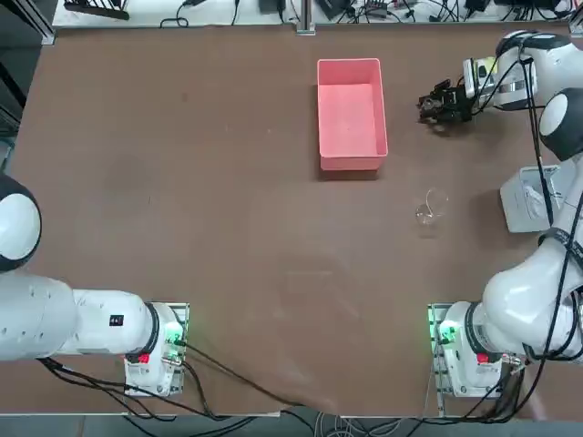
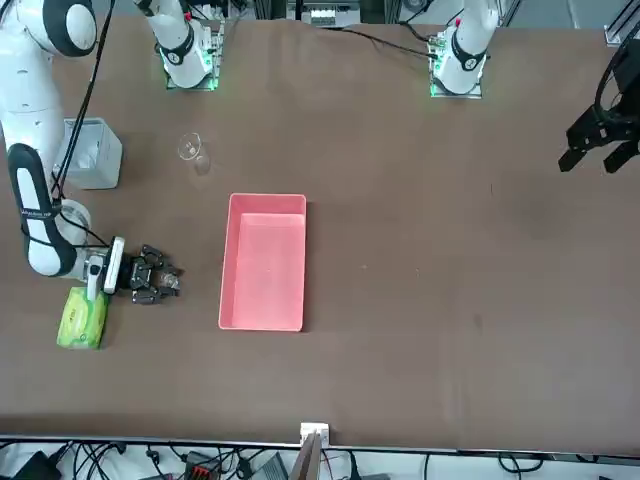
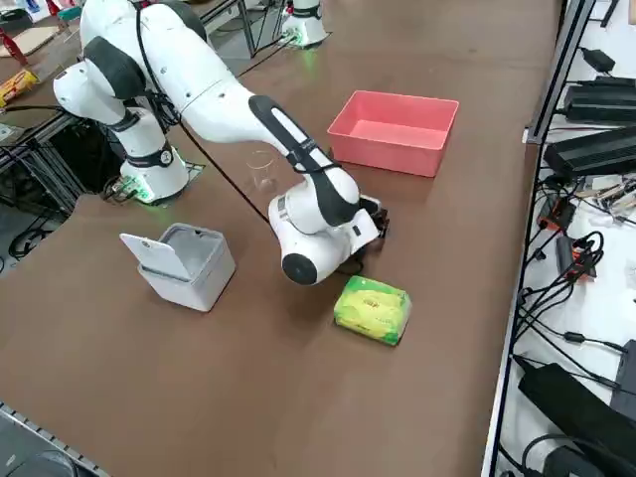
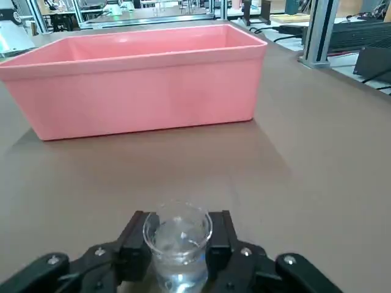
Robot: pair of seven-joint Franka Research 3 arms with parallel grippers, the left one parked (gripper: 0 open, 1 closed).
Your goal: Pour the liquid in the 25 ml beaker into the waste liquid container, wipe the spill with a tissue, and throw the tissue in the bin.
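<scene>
In the right wrist view the tiny clear 25 ml beaker (image 4: 178, 229) stands upright between my right gripper's (image 4: 178, 247) two black fingers (image 4: 135, 241), which press on both its sides; clear liquid shows in its bottom. The gripper (image 1: 444, 104) (image 2: 160, 279) (image 3: 376, 221) reaches sideways, low over the table, a short way to the right of the pink waste liquid container (image 1: 351, 162) (image 2: 262, 300) (image 3: 390, 149) (image 4: 140, 91). The pale grey bin (image 1: 526, 197) (image 2: 96, 160) (image 3: 189, 268) stands at the table's right edge. A tissue pack is in view.
A larger clear glass beaker (image 1: 430, 208) (image 2: 190, 150) (image 3: 261, 169) stands between the gripper and the right arm's base. A green tissue pack (image 2: 83, 318) (image 3: 373, 308) lies beside the right wrist. The bin's lid is tipped open.
</scene>
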